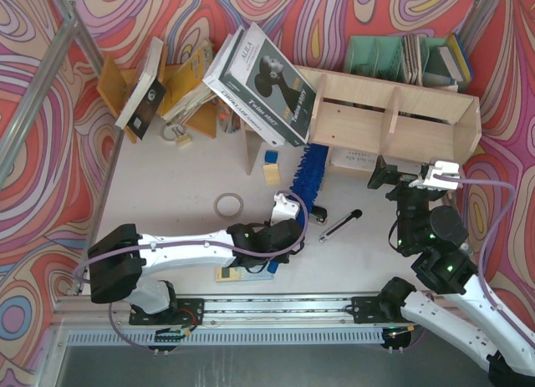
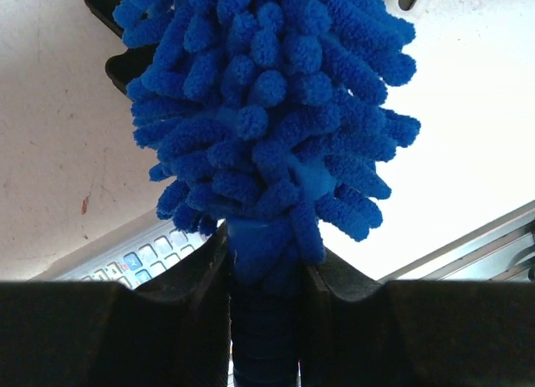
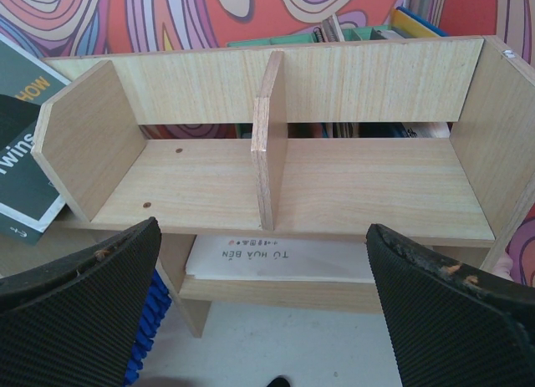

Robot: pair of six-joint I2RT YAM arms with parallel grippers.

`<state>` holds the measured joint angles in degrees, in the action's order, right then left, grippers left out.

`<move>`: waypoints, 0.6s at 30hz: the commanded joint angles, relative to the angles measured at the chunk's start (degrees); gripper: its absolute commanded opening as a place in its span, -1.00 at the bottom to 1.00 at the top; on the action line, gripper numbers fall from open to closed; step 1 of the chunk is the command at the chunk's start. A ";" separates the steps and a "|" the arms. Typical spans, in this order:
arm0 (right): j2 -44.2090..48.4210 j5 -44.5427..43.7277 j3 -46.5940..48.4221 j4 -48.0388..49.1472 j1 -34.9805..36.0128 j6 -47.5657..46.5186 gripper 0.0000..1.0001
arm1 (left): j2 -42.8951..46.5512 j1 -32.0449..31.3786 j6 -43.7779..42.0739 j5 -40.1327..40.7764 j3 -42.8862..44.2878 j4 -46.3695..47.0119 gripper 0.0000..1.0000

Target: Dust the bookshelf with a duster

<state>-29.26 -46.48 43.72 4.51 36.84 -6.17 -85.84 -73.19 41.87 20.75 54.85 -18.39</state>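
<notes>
The bookshelf (image 1: pixel 393 113) is a long pale plywood unit with upright dividers, standing at the back right. The blue fluffy duster (image 1: pixel 310 175) points from the table up to the shelf's left end. My left gripper (image 1: pixel 301 215) is shut on its handle. In the left wrist view the duster (image 2: pixel 267 111) rises from between the closed fingers of my left gripper (image 2: pixel 266 278). My right gripper (image 1: pixel 393 180) is open and empty in front of the shelf. In the right wrist view my right gripper (image 3: pixel 263 312) faces the bookshelf (image 3: pixel 359 186), with the duster's edge (image 3: pixel 149 320) at lower left.
Large books (image 1: pixel 267 82) lean on the shelf's left end. An orange rack (image 1: pixel 188 90) stands back left, a green file organiser (image 1: pixel 393 57) behind the shelf. A tape ring (image 1: pixel 229 205), black pen (image 1: pixel 340 225), calculator (image 1: pixel 238 272) and small blocks (image 1: pixel 272 165) lie on the table. A white book (image 3: pixel 284 257) lies under the shelf.
</notes>
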 commanded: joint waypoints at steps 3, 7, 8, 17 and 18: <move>0.52 -0.10 -0.39 1.31 0.07 0.32 0.97 | 2.29 -0.73 0.04 2.34 -1.66 0.80 -1.00; 0.57 -0.10 -0.39 1.29 0.12 0.40 0.97 | 2.60 -0.56 0.93 4.03 -1.71 -1.23 -1.00; 0.60 -0.10 -0.44 1.29 0.08 0.37 0.97 | 2.68 -0.41 1.44 4.87 -1.70 -2.46 -1.00; 0.53 -0.19 -0.40 1.29 0.07 0.17 0.97 | 13.11 -0.53 2.32 9.30 -3.52 -11.87 -1.00; 0.47 -0.18 -0.40 1.29 0.07 0.26 0.97 | 14.89 -0.60 1.92 9.18 -3.75 -12.94 -1.00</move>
<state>-29.26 -46.48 43.72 4.49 36.84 -6.15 -77.84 -73.56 43.99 26.09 52.36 -27.22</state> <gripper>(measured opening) 0.987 0.343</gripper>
